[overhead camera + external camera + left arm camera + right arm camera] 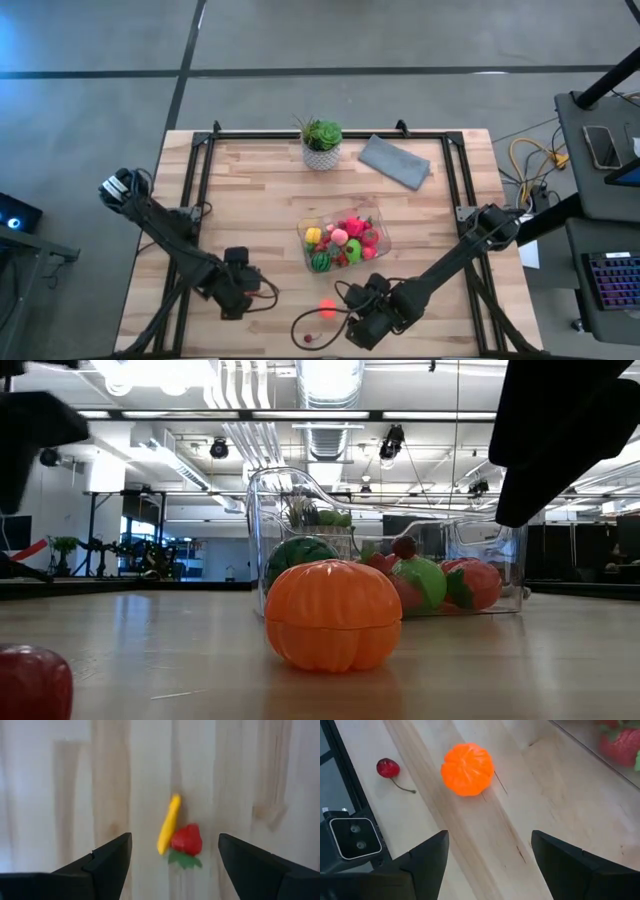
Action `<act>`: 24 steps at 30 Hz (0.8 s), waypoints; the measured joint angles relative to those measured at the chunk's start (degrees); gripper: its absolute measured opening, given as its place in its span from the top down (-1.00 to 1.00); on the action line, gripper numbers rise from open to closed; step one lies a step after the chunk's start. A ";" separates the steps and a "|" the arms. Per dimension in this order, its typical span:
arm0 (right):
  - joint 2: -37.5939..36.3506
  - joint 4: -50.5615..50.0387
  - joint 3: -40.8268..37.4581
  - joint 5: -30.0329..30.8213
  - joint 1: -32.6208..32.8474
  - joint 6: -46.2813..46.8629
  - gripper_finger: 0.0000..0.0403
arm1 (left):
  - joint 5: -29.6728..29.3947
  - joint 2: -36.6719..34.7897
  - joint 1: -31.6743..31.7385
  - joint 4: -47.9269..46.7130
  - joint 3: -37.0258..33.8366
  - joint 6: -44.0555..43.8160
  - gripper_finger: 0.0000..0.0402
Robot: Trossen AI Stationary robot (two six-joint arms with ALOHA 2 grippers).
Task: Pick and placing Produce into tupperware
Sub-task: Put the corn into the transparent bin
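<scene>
The clear tupperware (343,243) stands mid-table, holding several toy fruits: red, pink, yellow, green and a striped melon. An orange fruit (327,307) rests on the wood near the table's near edge, and a red cherry (308,338) lies closer to that edge. My right gripper (490,837) is open, just right of the orange fruit (467,769) and above the table. My left gripper (175,840) is open, pointing down over a yellow piece (169,824) and a red strawberry (188,840) that lie touching on the table. In the high view the left gripper (238,288) hides both.
A green potted plant (322,142) in a white pot and a folded grey cloth (394,160) sit near the table's far edge. In the low view the orange fruit (333,613) stands in front of the tupperware (390,550). The orange fruit lies between the two grippers.
</scene>
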 joint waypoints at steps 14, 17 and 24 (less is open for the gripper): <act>0.13 0.04 -0.04 0.68 -0.17 0.40 -0.34 | -3.99 0.13 -2.13 14.21 -8.72 5.17 -0.41; 0.15 0.07 -0.27 0.70 -0.15 0.43 -0.34 | -4.12 0.13 -1.44 14.12 -9.56 4.00 -0.40; 0.15 0.11 -1.30 1.10 -0.15 0.41 -0.33 | -3.82 0.13 0.24 17.83 -12.68 3.98 -0.18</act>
